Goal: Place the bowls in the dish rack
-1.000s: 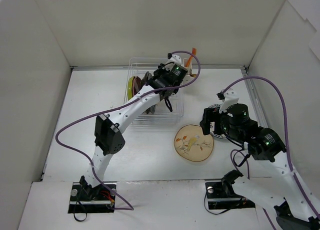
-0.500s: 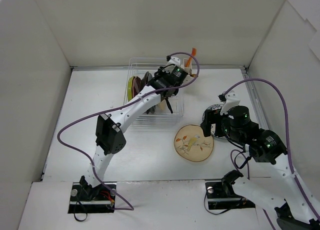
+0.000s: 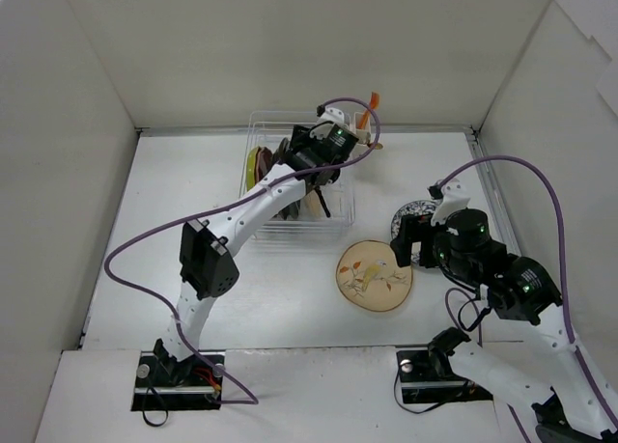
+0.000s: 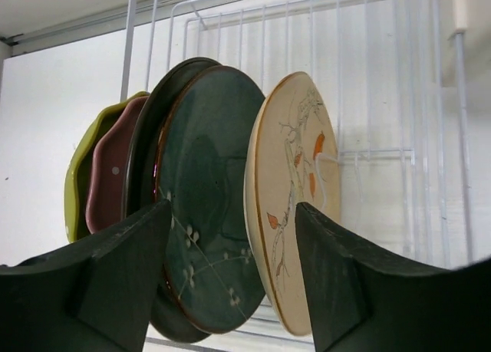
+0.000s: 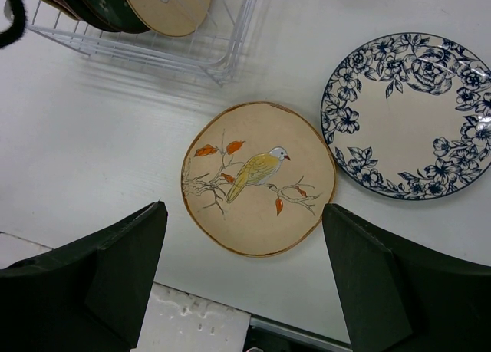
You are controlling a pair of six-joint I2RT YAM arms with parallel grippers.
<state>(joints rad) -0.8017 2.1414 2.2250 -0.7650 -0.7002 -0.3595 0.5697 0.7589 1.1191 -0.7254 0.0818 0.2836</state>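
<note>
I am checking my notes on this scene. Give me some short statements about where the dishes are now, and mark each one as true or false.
1. The cream round dish with the bird print lies flat on the white table. True.
2. The white plate with blue flowers stands in the white wire dish rack. False: it lies on the table, to one side of the bird dish.
3. The dark teal round dish stands on edge in the rack, next to a cream dish with a branch print. True.
4. The lime green dish lies on top of the bird dish. False: it stands in the rack, at the end of the row.
</note>
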